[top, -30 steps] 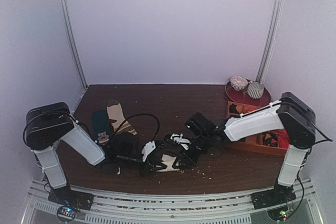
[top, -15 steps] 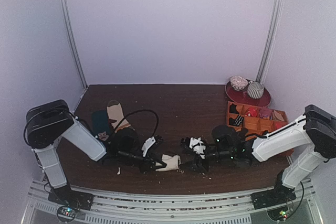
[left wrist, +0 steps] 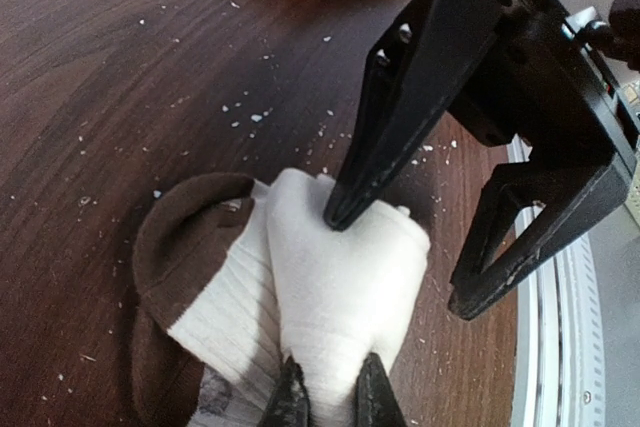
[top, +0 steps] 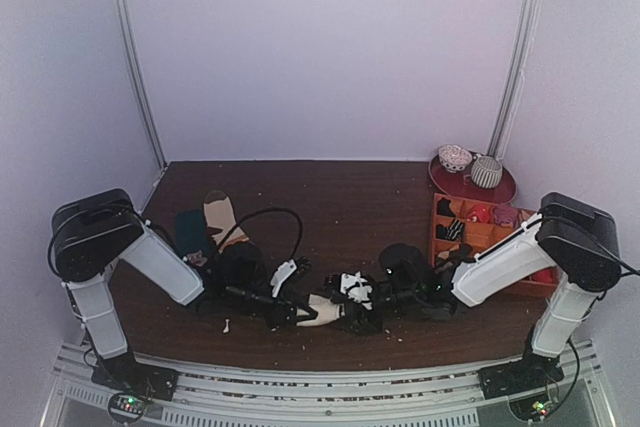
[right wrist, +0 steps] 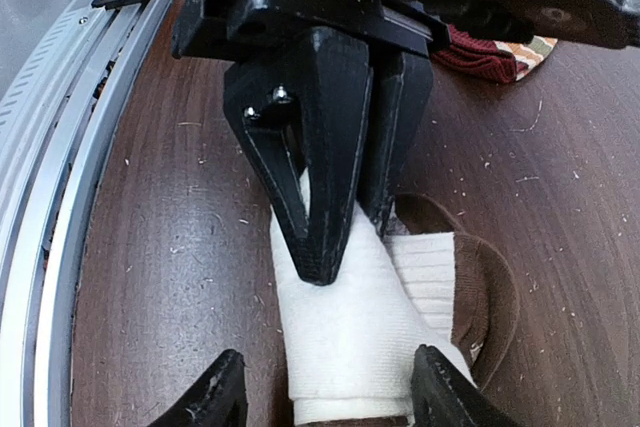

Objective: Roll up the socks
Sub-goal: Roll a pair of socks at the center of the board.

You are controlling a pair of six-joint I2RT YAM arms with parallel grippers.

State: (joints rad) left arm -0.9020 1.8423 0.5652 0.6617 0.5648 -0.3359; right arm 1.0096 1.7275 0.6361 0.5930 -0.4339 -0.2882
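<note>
Table: We saw a dark brown wooden table [top: 330,192], speckled all over with pale crumbs.
Rail: A metal rail [top: 330,387] ran along its near edge, under both arm bases.
Tray: An orange compartment tray [top: 492,237] sat at the right side; we could not identify the small dark and red items in it.
Plate: A dark red plate [top: 505,190] stood behind the tray and carried two rounded patterned things.
Cable: A black cable [top: 275,215] looped over the table behind the left wrist.
Other socks: A dark teal sock [top: 188,230] and a tan sock [top: 222,215] lay side by side at the left, well apart from the work.
In the way: In each wrist view the opposite gripper's black fingers covered part of the bundle.
Socks: The socks [left wrist: 330,287] lay near the front edge, between the two grippers. They were cream-white ribbed fabric bunched into a thick wad, with a brown end curling round one side.
Left arm: The left arm [top: 160,267] reached low and inward along the table.
Left gripper: The left gripper [left wrist: 328,399] pinched the cream fabric between nearly closed fingers.
Right arm: The right arm [top: 500,262] stretched low toward the middle.
Right gripper: The right gripper [right wrist: 328,392] was spread wide. One fingertip pressed onto the wad and the other stood beside it.
</note>
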